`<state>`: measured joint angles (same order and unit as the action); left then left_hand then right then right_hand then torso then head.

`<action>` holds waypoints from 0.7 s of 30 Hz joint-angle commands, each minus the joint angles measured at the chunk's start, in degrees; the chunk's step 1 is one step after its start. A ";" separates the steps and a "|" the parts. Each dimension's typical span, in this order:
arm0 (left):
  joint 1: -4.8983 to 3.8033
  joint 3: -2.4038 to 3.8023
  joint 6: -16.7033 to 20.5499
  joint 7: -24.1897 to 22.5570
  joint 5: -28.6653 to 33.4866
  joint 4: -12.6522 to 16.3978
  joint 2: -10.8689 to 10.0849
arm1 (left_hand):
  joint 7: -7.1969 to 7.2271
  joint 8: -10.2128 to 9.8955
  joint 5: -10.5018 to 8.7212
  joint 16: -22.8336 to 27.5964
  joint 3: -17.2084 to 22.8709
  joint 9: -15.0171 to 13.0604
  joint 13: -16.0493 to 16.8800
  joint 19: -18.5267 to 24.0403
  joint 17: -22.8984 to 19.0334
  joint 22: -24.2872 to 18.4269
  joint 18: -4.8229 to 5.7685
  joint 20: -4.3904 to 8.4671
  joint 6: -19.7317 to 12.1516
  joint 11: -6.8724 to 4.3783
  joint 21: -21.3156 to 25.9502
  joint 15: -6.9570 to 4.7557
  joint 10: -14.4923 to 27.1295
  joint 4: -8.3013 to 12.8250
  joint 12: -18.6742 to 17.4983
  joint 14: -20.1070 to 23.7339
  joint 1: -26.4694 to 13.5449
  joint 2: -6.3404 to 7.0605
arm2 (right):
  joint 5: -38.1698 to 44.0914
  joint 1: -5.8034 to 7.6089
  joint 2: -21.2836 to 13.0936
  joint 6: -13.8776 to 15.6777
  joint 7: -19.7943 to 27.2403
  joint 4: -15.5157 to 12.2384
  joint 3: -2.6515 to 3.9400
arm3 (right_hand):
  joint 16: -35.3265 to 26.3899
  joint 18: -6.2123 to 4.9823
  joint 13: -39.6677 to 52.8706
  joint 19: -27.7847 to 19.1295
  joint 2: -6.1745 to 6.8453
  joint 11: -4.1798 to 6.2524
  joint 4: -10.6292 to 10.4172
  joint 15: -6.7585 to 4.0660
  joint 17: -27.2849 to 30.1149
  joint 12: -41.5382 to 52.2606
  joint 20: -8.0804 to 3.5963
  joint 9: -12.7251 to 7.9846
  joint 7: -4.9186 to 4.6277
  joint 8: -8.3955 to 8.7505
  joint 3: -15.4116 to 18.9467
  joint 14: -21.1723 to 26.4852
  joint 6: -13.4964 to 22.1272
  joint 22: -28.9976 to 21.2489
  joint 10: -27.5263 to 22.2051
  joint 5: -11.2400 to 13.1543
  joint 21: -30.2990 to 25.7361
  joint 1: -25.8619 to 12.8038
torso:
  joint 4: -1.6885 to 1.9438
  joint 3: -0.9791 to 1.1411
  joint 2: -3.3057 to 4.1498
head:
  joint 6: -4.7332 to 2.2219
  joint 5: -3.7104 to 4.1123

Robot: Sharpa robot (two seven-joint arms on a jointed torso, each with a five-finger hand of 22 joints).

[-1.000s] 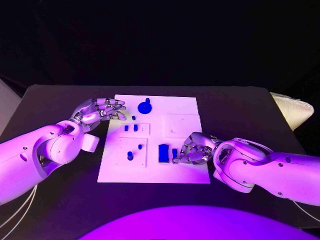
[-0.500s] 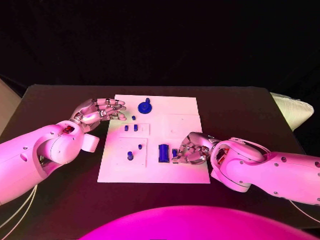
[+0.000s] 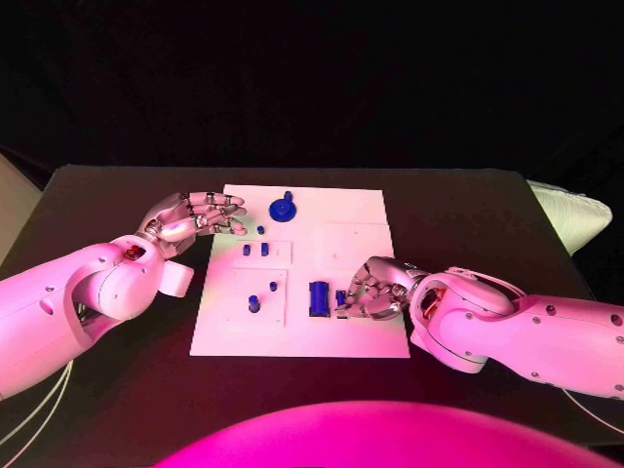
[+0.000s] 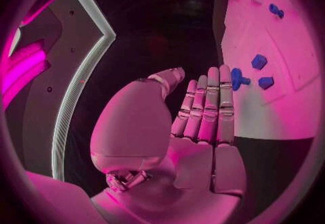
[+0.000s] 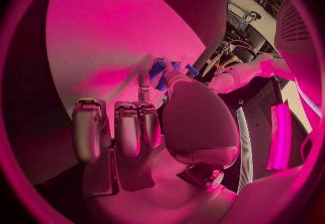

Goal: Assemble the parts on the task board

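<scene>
No text, label, brand, number or sign can be read anywhere. The flat white task board (image 3: 352, 210) carries no legible marking.

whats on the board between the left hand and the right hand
In the head view, between the left hand and the right hand on the task board: two short blue pegs, then the tall blue block beside the right hand.
</scene>
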<state>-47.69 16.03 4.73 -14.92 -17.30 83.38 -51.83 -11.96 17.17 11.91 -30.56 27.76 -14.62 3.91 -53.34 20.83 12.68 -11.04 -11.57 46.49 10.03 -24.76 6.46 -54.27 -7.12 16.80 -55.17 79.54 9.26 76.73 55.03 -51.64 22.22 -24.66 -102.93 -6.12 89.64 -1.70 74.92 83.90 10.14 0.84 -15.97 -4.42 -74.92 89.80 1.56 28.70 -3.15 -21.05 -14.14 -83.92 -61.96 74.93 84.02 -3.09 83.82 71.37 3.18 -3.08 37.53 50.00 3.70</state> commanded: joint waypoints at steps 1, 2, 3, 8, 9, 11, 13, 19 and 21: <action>0.02 0.04 -0.94 -0.27 0.18 0.11 0.06 | -1.93 0.40 0.19 0.26 -0.08 0.09 -0.01 0.14 0.10 -0.10 0.74 -0.44 -0.39 0.13 0.27 0.17 0.35 -0.41 0.33 0.39 -0.17 -0.33 | 0.09 -0.25 -0.08 -0.95 0.42 0.41 -0.19 | 0.36 0.66 15.08 5.25 -0.07 0.48 0.10 -0.49 -15.08 0.20 -0.45 -0.02 0.32 -0.32 0.29 -6.08 -0.40 13.67 5.98 0.23 0.30 0.84 | 0.02 -0.01 0.02 | 0.00 0.01; 0.02 0.04 -0.93 -0.26 0.17 0.11 0.05 | -1.93 0.40 0.19 0.26 -0.08 0.09 -0.01 0.14 0.10 -0.10 0.74 -0.44 -0.39 0.13 0.27 0.17 0.35 -0.41 0.33 0.39 -0.17 -0.33 | -0.17 -0.25 -0.07 -0.81 0.64 0.38 -0.19 | 0.36 0.67 15.08 5.26 -0.08 0.49 0.07 -0.49 -15.08 0.20 -0.45 -0.01 0.32 -0.34 0.32 -6.08 -0.43 13.69 5.98 0.24 0.38 0.86 | 0.02 -0.01 0.03 | 0.00 -0.03; 0.02 0.04 -0.93 -0.25 0.17 0.10 0.05 | -1.93 0.40 0.19 0.26 -0.08 0.09 -0.01 0.14 0.10 -0.10 0.74 -0.44 -0.39 0.13 0.27 0.17 0.35 -0.41 0.33 0.39 -0.17 -0.33 | -0.41 -0.26 -0.07 -0.64 0.85 0.34 -0.19 | 0.36 0.65 15.08 5.24 0.26 0.44 -0.47 -0.47 -15.08 0.20 -0.47 0.00 0.23 -0.40 1.07 -6.08 -0.50 13.66 5.98 0.17 0.23 0.25 | 0.03 0.00 0.04 | 0.00 -0.06; 0.03 0.04 -0.91 -0.22 0.17 0.07 0.02 | -1.93 0.40 0.19 0.26 -0.08 0.09 -0.01 0.14 0.10 -0.10 0.74 -0.44 -0.39 0.13 0.27 0.17 0.35 -0.41 0.33 0.39 -0.17 -0.33 | -1.06 -0.26 0.01 0.81 1.44 0.28 -0.19 | 0.36 0.66 15.08 5.25 -0.57 0.37 -0.77 -0.41 -15.08 0.20 -0.43 -0.08 0.16 -0.47 3.45 -6.08 -0.57 13.67 5.98 -0.47 0.26 -2.14 | 0.02 -0.02 0.02 | 0.00 -0.04; 0.03 0.04 -0.91 -0.21 0.16 0.08 0.02 | -1.93 0.40 0.19 0.26 -0.08 0.09 -0.01 0.14 0.10 -0.10 0.74 -0.44 -0.39 0.13 0.27 0.17 0.35 -0.41 0.33 0.39 -0.17 -0.33 | -1.12 -0.27 0.02 1.05 1.46 0.32 -0.19 | 0.36 0.65 15.08 5.25 -0.74 0.37 -0.78 -0.41 -15.08 0.20 -0.44 -0.08 0.17 -0.49 3.75 -6.08 -0.59 13.66 5.98 -0.34 0.23 -2.41 | 0.03 -0.03 0.02 | 0.00 -0.02; 0.03 0.04 -0.93 -0.21 0.16 0.09 0.02 | -1.93 0.40 0.19 0.26 -0.08 0.09 -0.01 0.14 0.10 -0.10 0.74 -0.44 -0.39 0.13 0.27 0.17 0.35 -0.41 0.33 0.39 -0.17 -0.33 | -1.15 -0.27 0.03 1.38 1.38 0.36 -0.19 | 0.36 0.66 15.08 5.26 -1.05 0.39 -0.80 -0.42 -15.08 0.20 -0.44 -0.09 0.20 -0.53 4.38 -6.08 -0.62 13.67 5.98 -0.18 0.29 -3.02 | 0.05 -0.05 0.01 | 0.00 -0.07; 0.04 0.04 -0.93 -0.20 0.15 0.09 -0.01 | -1.93 0.43 0.19 0.28 -0.06 0.10 -0.01 0.12 0.13 -0.13 0.73 -0.45 -0.39 0.13 0.31 0.17 0.35 -0.47 0.36 0.39 -0.19 -0.37 | -1.01 -0.27 0.04 1.66 1.15 0.43 -0.19 | 0.36 0.67 15.08 5.27 -1.10 0.40 -0.79 -0.42 -15.08 0.20 -0.44 -0.08 0.21 -0.54 4.40 -6.08 -0.63 13.69 5.98 -0.19 0.36 -3.03 | 0.06 -0.03 0.00 | 0.00 -0.08; 0.05 0.04 -0.92 -0.19 0.15 0.10 -0.05 | -1.93 0.43 0.19 0.28 -0.06 0.10 -0.01 0.12 0.13 -0.13 0.73 -0.45 -0.39 0.13 0.31 0.17 0.35 -0.47 0.36 0.39 -0.19 -0.37 | -0.46 -0.27 0.01 1.27 0.78 0.77 -0.19 | 0.36 0.70 15.08 5.30 -1.37 0.65 -0.40 -0.63 -15.08 0.20 -0.58 0.10 0.51 -0.92 4.96 -6.08 -0.92 13.74 5.98 0.32 0.56 -1.69 | 0.01 -0.03 0.02 | 0.00 -0.15; 0.05 0.04 -0.94 -0.18 0.15 0.11 -0.06 | -1.93 0.43 0.19 0.28 -0.06 0.10 -0.01 0.12 0.13 -0.13 0.73 -0.45 -0.39 0.13 0.31 0.17 0.35 -0.47 0.36 0.39 -0.19 -0.37 | -0.35 -0.27 -0.02 1.04 0.81 0.83 -0.19 | 0.36 0.71 15.08 5.30 -1.33 0.76 -0.33 -0.73 -15.08 0.20 -0.65 0.19 0.63 -1.09 5.22 -6.08 -1.04 13.75 5.98 0.32 0.61 -0.94 | 0.02 0.00 0.02 | 0.00 -0.12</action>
<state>-47.65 16.03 4.69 -14.85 -17.30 83.37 -51.93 -11.96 17.40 11.92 -30.56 27.59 -14.57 3.91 -53.34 20.87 12.63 -11.04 -11.57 46.49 10.03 -24.76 6.47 -54.27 -7.29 16.80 -55.17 79.54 9.26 75.84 54.83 -51.62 23.50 -23.94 -102.24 -6.28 89.64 -1.71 74.91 84.11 8.79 1.23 -16.29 -4.83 -74.92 89.80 1.35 28.83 -2.43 -21.95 -9.09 -83.93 -62.68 74.91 84.05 -2.96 84.19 69.94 3.20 -3.09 37.54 50.00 3.61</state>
